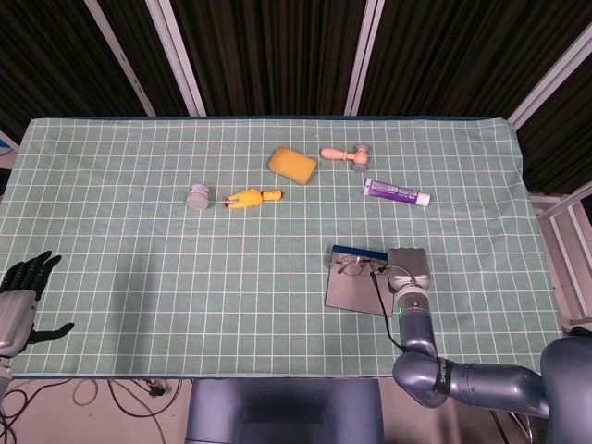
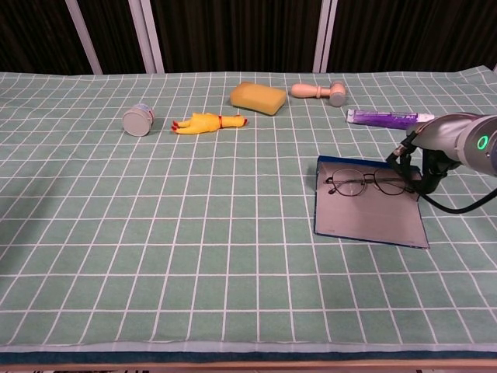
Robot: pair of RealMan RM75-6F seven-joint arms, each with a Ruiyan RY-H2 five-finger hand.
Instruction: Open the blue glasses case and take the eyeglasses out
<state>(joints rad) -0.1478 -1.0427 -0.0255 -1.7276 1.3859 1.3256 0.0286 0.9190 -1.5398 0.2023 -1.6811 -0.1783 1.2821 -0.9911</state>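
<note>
The blue glasses case [image 1: 354, 290] [image 2: 367, 216] lies open and flat on the green checked cloth at the right front, its blue rim on the far side. The thin-framed eyeglasses [image 1: 357, 266] [image 2: 365, 184] rest on its grey lining near that rim. My right hand [image 1: 409, 269] [image 2: 409, 155] is at the case's right edge, beside the glasses' right temple; its fingertips can't be made out there, so I cannot tell if it touches or pinches them. My left hand [image 1: 24, 289] hangs off the table's left front edge, fingers spread, holding nothing.
On the far half of the cloth lie a yellow sponge [image 1: 292, 165], a small wooden mallet [image 1: 344, 155], a purple tube [image 1: 395, 193], a yellow rubber chicken [image 1: 252, 198] and a small grey tin [image 1: 198, 196]. A black cable [image 2: 450, 207] loops from my right wrist.
</note>
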